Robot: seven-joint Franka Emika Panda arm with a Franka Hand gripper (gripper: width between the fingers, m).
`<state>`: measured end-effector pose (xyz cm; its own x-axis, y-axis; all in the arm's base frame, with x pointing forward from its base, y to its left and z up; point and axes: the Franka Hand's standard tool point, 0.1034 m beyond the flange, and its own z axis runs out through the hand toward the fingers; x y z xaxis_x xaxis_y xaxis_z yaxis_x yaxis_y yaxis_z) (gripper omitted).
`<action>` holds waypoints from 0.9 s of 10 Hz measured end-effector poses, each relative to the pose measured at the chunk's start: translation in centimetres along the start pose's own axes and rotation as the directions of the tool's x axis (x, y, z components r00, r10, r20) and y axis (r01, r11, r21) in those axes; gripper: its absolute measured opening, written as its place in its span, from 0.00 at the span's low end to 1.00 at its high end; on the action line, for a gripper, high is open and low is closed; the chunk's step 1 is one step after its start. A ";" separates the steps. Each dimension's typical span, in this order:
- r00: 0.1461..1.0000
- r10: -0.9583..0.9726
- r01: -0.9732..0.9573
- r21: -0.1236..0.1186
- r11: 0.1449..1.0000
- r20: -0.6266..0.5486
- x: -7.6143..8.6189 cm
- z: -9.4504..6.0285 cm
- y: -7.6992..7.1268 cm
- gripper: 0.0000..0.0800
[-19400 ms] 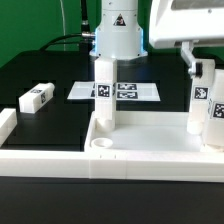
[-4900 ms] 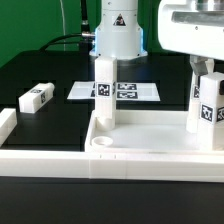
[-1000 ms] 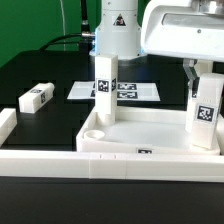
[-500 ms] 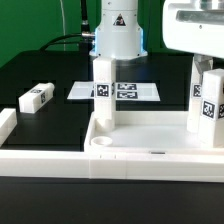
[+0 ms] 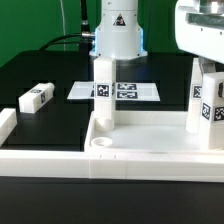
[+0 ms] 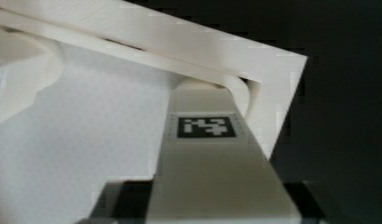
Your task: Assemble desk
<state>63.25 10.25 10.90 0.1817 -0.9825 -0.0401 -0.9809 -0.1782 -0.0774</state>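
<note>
The white desk top (image 5: 60, 160) lies as a rimmed tray in the foreground. One tagged leg (image 5: 105, 85) stands upright in its far-left corner socket. At the exterior view's right edge my gripper (image 5: 203, 63) comes down onto another upright leg (image 5: 197, 100). A second tagged white face (image 5: 213, 108) shows right beside it, and I cannot tell whether that is a separate leg. In the wrist view the fingers (image 6: 135, 200) of the gripper (image 6: 216, 200) are shut on this leg (image 6: 209, 125), whose far end sits at a corner of the tray (image 6: 81, 130). A loose leg (image 5: 36, 97) lies on the black table.
The marker board (image 5: 135, 91) lies flat behind the tray, in front of the robot's base (image 5: 118, 35). A white rail end (image 5: 6, 122) sits at the exterior view's left edge. Black table surface (image 5: 60, 80) stretches around the loose leg.
The gripper housing has shifted toward the exterior view's right and turned with the leg. The tray's near-left corner has swung back to the right. The opening has narrowed.
</note>
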 end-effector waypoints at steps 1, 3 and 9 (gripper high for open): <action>0.995 0.099 -0.099 0.002 0.995 0.002 0.0 0.2 0.0 0.36; 0.968 0.251 -0.251 0.037 0.967 0.010 -0.2 0.3 -0.3 0.36; 0.849 0.527 -0.529 0.035 0.848 0.051 -0.6 0.3 -0.6 0.36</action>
<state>63.76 10.97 10.64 -0.3591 -0.9249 -0.1251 -0.9256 0.3701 -0.0796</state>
